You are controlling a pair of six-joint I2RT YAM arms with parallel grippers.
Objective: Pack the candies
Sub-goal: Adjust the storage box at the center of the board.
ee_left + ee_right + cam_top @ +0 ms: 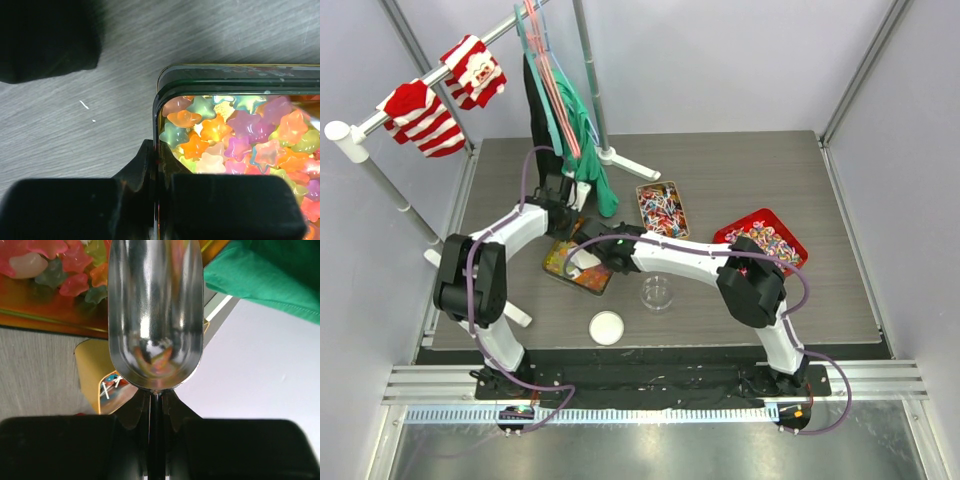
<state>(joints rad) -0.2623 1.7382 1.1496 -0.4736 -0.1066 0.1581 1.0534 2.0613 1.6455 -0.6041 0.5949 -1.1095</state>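
Both arms are at the tray (225,75), one clamping it and one carrying a tool!
The left gripper (159,200) is pinched tight on the tray's wall by a corner. Star-shaped candies (225,140) are heaped just inside that rim in orange, pink and green. The right gripper (152,440) is closed narrow on the handle of the silver scoop (155,315), whose bowl reaches across the tray's edge. A clear dish (657,292) sits near the tray.

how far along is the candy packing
Barely begun. Done: the white lid lies off the clear dish. In hand: the left tool pinches the rim of the gummy tray; the right tool holds the empty scoop by it. Left: the candies must go into the dish, which looks empty.
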